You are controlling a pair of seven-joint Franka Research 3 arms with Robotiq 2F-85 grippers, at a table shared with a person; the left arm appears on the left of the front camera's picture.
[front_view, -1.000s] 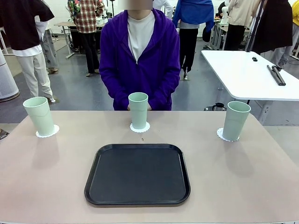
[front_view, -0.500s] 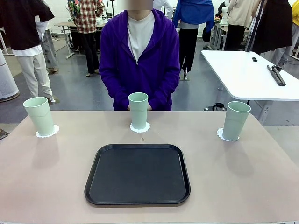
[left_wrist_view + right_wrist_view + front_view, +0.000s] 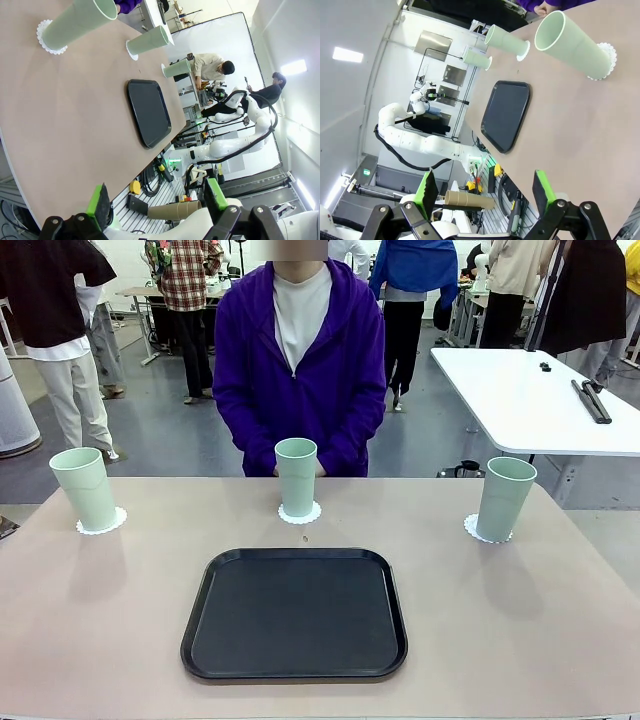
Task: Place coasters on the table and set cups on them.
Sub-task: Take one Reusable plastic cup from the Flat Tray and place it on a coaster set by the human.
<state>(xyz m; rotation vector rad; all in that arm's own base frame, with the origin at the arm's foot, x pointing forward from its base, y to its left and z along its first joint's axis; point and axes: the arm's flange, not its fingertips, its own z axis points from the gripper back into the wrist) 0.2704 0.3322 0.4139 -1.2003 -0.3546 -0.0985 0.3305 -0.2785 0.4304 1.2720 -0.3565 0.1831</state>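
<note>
The three cups (image 3: 296, 475) each stand upright on a coaster (image 3: 300, 513) along the far side of the worktop (image 3: 100, 610), left, middle and right, so the task looks complete. The left gripper (image 3: 157, 202) and the right gripper (image 3: 485, 189) both have their fingers wide and hold nothing. I think the best move now is to keep both arms away from the cups, because a touch could tip a tall cup.

No visible change vs earlier pics (cups (image 3: 296, 475), coasters (image 3: 299, 513) sit exactly as before).
</note>
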